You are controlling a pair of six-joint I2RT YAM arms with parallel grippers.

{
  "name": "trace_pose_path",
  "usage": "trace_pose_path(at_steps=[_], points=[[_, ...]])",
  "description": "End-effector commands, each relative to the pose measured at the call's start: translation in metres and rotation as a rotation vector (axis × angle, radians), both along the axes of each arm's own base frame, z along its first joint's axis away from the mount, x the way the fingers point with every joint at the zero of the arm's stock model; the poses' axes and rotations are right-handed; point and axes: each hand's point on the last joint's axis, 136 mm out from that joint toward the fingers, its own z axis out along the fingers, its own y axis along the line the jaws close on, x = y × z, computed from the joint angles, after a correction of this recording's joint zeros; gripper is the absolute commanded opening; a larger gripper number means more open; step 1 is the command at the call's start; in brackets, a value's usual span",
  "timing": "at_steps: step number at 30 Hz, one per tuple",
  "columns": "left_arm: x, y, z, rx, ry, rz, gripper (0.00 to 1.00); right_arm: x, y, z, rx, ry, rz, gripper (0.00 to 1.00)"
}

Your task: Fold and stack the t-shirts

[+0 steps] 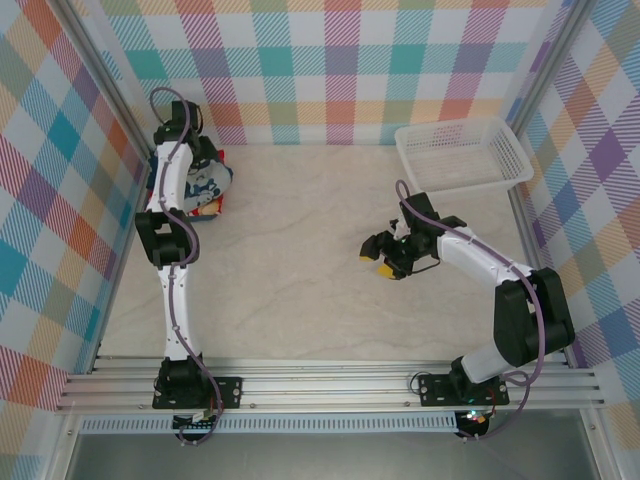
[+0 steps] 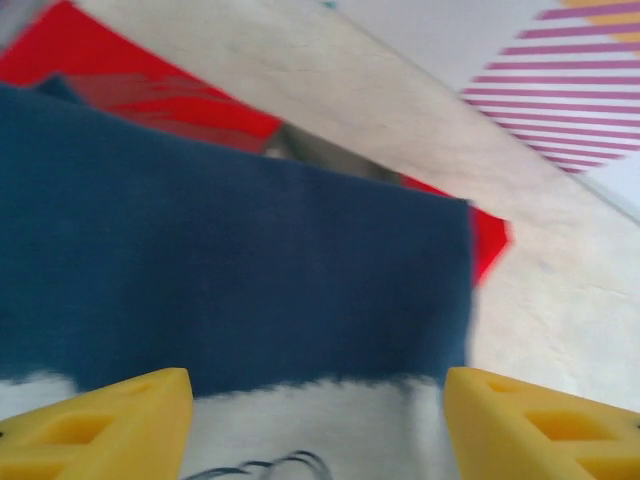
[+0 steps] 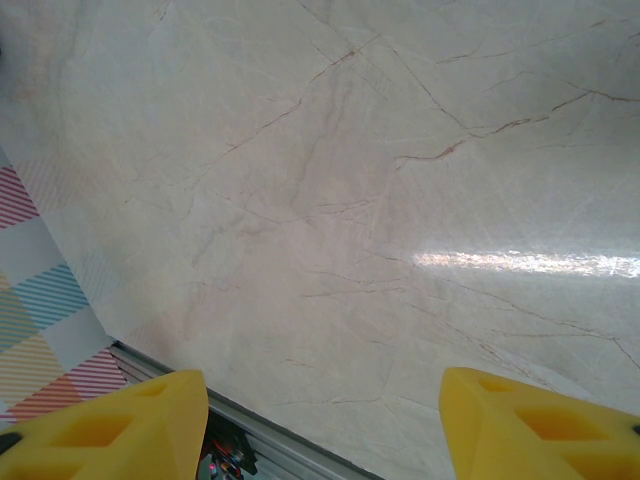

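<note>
Left claw (image 2: 318,425), jaws wide and holding nothing, hovers just over the navy shirt (image 2: 250,270) lying on the red shirt (image 2: 150,100); stacking looks nearly done. Right claw (image 3: 322,425) gapes empty above the table (image 3: 350,200). Next, probably, a clean lift away without snagging cloth.

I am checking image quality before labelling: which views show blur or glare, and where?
Left wrist: blurred overall; the edge of the navy t-shirt over the red t-shirt looks smeared. Right wrist: fairly sharp, with a bright glare streak across the table. Top external: sharp, evenly lit, no harsh shadows.
</note>
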Motion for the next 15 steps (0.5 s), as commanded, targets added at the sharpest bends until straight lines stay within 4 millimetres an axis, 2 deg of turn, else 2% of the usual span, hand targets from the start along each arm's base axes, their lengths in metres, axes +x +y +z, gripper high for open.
trace_pose_path(at_steps=[1, 4, 8, 11, 13, 14, 15], points=[[-0.029, 0.039, 0.043, 0.117, -0.009, 0.196, 0.68, 0.001, 0.002, 0.006, 0.018, -0.010, 0.014, 0.63], [-0.052, 0.064, 0.054, 0.098, -0.011, 0.335, 0.66, 0.002, 0.003, 0.005, 0.022, -0.010, 0.017, 0.63], [-0.068, 0.090, 0.038, -0.018, -0.006, 0.453, 0.61, 0.003, 0.004, 0.004, 0.029, -0.011, 0.020, 0.63], [-0.066, 0.112, 0.020, -0.083, -0.005, 0.488, 0.61, 0.001, 0.005, 0.003, 0.041, -0.010, 0.017, 0.63], [-0.052, 0.117, 0.004, -0.203, -0.036, 0.474, 0.61, -0.001, 0.005, 0.002, 0.051, -0.011, 0.011, 0.63], [-0.051, 0.127, 0.000, -0.221, -0.048, 0.491, 0.61, -0.002, 0.005, 0.001, 0.056, -0.011, 0.008, 0.63], [-0.044, 0.128, -0.001, -0.234, -0.070, 0.479, 0.61, -0.004, 0.005, -0.001, 0.063, -0.008, 0.005, 0.63]])
